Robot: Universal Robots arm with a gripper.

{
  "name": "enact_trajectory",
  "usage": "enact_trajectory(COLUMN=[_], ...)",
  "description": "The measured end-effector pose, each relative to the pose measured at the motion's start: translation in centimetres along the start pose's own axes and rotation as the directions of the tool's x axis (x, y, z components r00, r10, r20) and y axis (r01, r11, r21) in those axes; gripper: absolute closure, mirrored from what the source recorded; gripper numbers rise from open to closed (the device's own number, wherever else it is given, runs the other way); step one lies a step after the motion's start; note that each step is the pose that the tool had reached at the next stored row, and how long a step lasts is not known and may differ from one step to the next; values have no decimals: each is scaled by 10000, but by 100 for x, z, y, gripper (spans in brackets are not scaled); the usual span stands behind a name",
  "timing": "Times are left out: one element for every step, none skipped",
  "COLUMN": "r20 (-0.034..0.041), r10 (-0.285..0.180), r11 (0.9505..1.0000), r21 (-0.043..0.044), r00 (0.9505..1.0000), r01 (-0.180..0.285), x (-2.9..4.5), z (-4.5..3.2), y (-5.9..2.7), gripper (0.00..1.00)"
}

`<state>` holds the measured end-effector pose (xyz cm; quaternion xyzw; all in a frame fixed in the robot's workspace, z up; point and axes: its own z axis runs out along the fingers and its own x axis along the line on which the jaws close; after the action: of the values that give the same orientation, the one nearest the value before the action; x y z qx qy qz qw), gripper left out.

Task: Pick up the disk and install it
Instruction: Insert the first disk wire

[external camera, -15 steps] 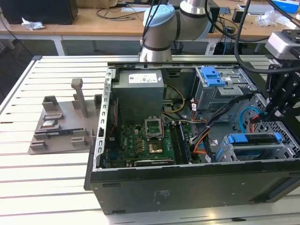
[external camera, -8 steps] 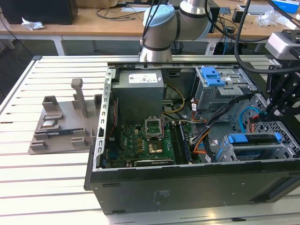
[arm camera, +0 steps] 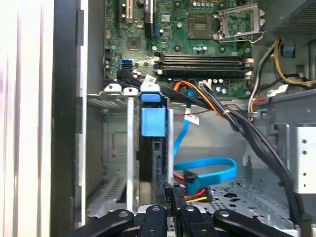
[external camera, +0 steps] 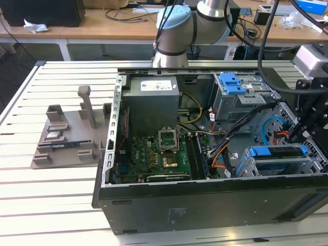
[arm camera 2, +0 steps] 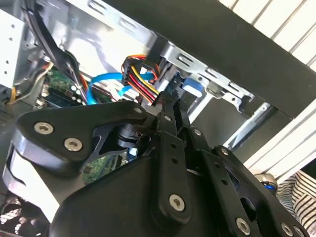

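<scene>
The disk (external camera: 279,160) lies in the drive cage at the front corner of the open computer case, on the exterior view's right, with its blue carrier rail (external camera: 277,151) along its edge. In the first wrist view the disk's dark edge (arm camera: 148,163) stands between the cage walls under the rail's blue tab (arm camera: 153,121). My gripper (external camera: 296,136) hangs over the cage's right end. Its black fingers (arm camera: 168,195) are pressed together beside the disk's end, close to the red and yellow power plug. In the second wrist view the gripper (arm camera 2: 170,103) points at the blue tab (arm camera 2: 190,89).
A grey power supply box (external camera: 152,102) with a white sticker and a second cage with a blue latch (external camera: 233,84) stand at the case's back. The motherboard (external camera: 159,154) lies in the middle. Black and blue cables (arm camera: 207,168) cross beside the cage. A grey fixture (external camera: 72,133) sits on the slatted table.
</scene>
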<state>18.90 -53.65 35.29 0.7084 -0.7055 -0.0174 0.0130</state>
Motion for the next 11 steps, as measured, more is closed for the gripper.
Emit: enact_trajectory(r20=[-1, 2, 1, -2, 0, 1, 0, 1, 2, 0, 1], r10=[0, 0, 0, 0, 0, 0, -3, -3, -3, -2, -2], r11=[10000, 10000, 10000, 10000, 10000, 10000, 10000, 10000, 10000, 10000, 10000], r21=[0, -1, 0, 0, 0, 0, 0, -1, -1, 0, 0], r00=[10000, 10000, 10000, 10000, 10000, 10000, 10000, 10000, 10000, 10000, 10000], r01=[0, 0, 0, 0, 0, 0, 3, 3, 3, 2, 2], x=[12, 24, 27, 27, 27, 27, 24, 22, 20, 17, 14], z=[10, 26, 32, 35, 41, 48, 55, 60, 64, 68, 75], y=[4, 10, 14, 18, 25, 31, 36, 37, 37, 38, 38], gripper=[83, 83, 83, 83, 83, 83, 83, 83, 83, 83, 83])
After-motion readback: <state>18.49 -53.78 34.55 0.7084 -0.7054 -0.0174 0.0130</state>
